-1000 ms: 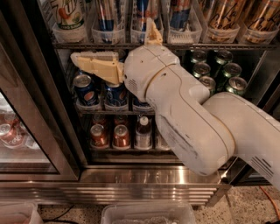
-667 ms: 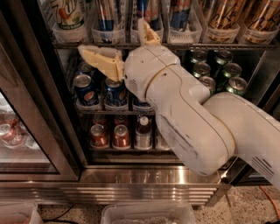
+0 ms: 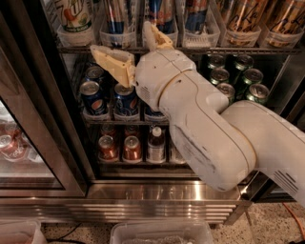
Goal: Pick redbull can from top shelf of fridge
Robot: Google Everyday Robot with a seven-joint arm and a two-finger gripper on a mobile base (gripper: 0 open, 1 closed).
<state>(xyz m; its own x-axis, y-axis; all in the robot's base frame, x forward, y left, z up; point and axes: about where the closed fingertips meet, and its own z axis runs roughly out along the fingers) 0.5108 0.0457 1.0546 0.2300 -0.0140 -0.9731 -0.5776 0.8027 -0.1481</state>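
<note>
Nearest, on the floor: a clear tub [image 3: 162,232], contents too blurred to tell, and the corner of a second tub [image 3: 16,231] at far left. Just behind, the steel base [image 3: 162,193] of the fridge [image 3: 59,119].

In front of the racks, a bulky white arm [image 3: 224,138] reaching in from the right and ending in the end effector [image 3: 120,37]: two tan fingers [image 3: 114,62] spread wide, gripping nothing.

On the lowest rack in view, copper-coloured cans [image 3: 108,147] and one bottle [image 3: 156,145]. On the middle rack, Pepsi cans [image 3: 93,97] at left and green cans [image 3: 238,78] at right, the stretch between hidden by the arm. On the top shelf [image 3: 76,49], a row of clear bins [image 3: 200,38] with tall cans standing upright: a white-and-green can [image 3: 74,14] in the leftmost, blue-and-silver ones in the next three, gold-brown cans [image 3: 243,19] in the two at right.

Redbull can [image 3: 116,16] upright in the second bin from the left, just above and behind the gap between the fingers. Lower finger's tip at the shelf's front wire, just left of that bin; upper finger up in front of the third bin. Cannot tell whether either finger touches a bin.

Against a second ago: lower finger's tip higher and further right, up from beside the Pepsi rack to the top shelf's edge; upper finger shifted a little left. Cans and bins unmoved.
</note>
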